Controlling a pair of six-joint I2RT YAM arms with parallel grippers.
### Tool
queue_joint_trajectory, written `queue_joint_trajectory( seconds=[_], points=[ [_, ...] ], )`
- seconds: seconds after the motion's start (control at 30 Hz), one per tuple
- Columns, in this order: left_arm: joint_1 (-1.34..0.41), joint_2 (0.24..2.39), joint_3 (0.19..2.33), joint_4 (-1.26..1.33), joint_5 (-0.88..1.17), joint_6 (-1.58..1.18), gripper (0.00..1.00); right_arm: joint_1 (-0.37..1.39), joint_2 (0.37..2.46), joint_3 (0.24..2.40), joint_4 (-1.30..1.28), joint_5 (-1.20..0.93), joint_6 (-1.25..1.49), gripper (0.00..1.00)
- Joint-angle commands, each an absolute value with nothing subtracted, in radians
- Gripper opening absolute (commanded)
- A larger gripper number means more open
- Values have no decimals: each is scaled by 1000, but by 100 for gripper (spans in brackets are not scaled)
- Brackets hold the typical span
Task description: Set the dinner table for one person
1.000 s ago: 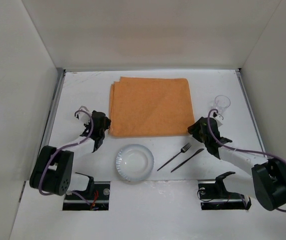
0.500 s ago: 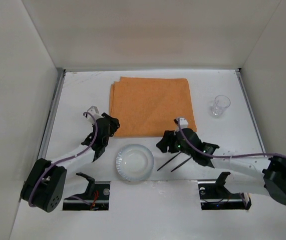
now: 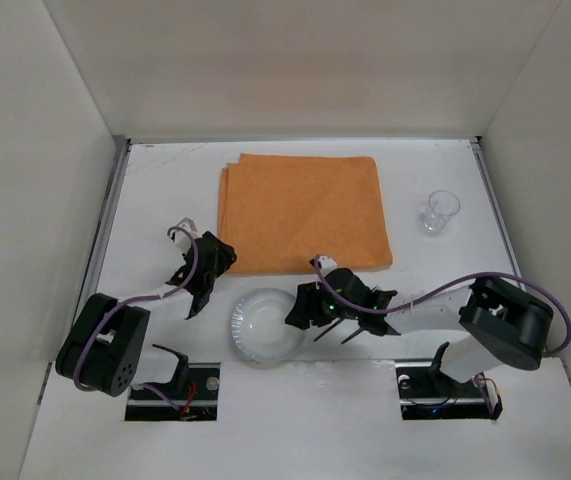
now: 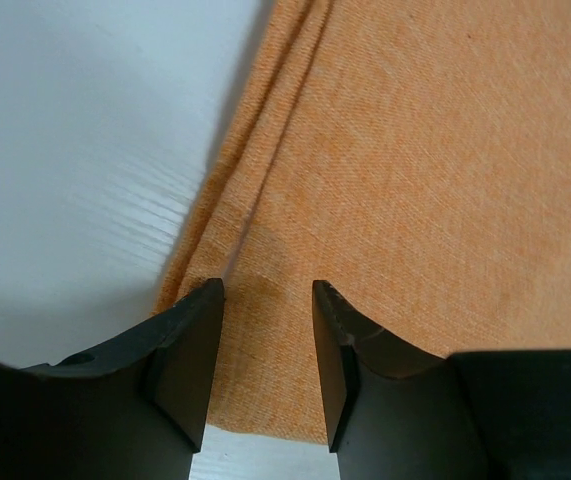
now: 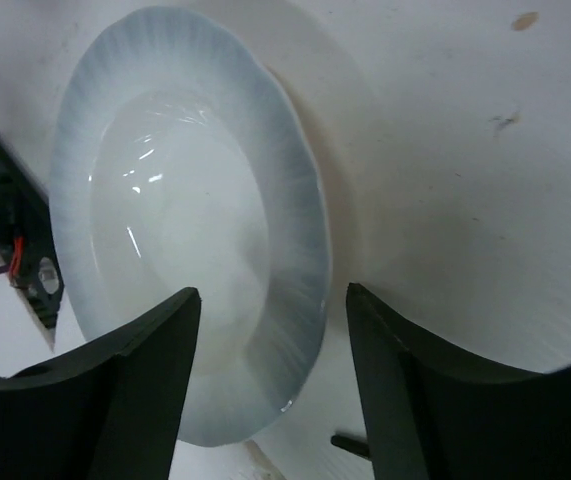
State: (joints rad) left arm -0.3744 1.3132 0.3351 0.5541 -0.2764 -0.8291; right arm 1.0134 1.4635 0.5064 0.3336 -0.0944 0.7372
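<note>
The table (image 3: pixel 155 190) fills the floor between white panels. Its near edge is cut off, so its long axis cannot be told. A pale, ribbed plate (image 3: pixel 238 322) lies on it near the arm bases, its hollow showing only glossy glaze. A clear glass (image 3: pixel 442 210) stands upright to the right of the orange cloth (image 3: pixel 305 210). The right tool (image 5: pixel 270 295) is spread, jaws astride the plate's rim. The left tool (image 4: pixel 265 290) is spread over the cloth's near left corner.

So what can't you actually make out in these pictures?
Cutlery: top view, mostly hidden under the right gripper.
Glass: top view, too small to tell its contents.
Plate: right wrist view, near rim hidden by the gripper's fingers.
Orange cloth: left wrist view, cut off by the frame edges.
</note>
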Motion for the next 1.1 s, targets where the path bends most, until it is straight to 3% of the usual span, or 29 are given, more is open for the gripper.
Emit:
queue_joint_trajectory(
  seconds=[0.0, 0.13, 0.23, 0.3, 0.47, 0.63, 0.87, 1.07],
  points=[
    [-347, 1276, 310, 554, -288, -834, 40, 1022, 1523, 520, 523, -185, 794, 63],
    [-357, 1197, 298, 543, -279, -833, 42, 990, 1597, 503, 613, -227, 856, 47],
    [-360, 1109, 275, 525, -299, -836, 43, 972, 1621, 489, 653, -253, 887, 23],
    [-352, 1059, 270, 506, -320, -831, 43, 966, 1605, 482, 660, -262, 913, 13],
    [-337, 997, 259, 485, -397, -839, 45, 946, 1497, 540, 635, -323, 928, 10],
    [-337, 976, 235, 498, -437, -850, 46, 799, 1451, 685, 572, -383, 925, 10],
    [-306, 873, 166, 548, -485, -864, 47, 543, 1633, 920, 494, -380, 913, 10],
    [-330, 946, 149, 623, -471, -864, 47, 432, 1778, 1095, 428, -316, 927, 10]
  ],
)
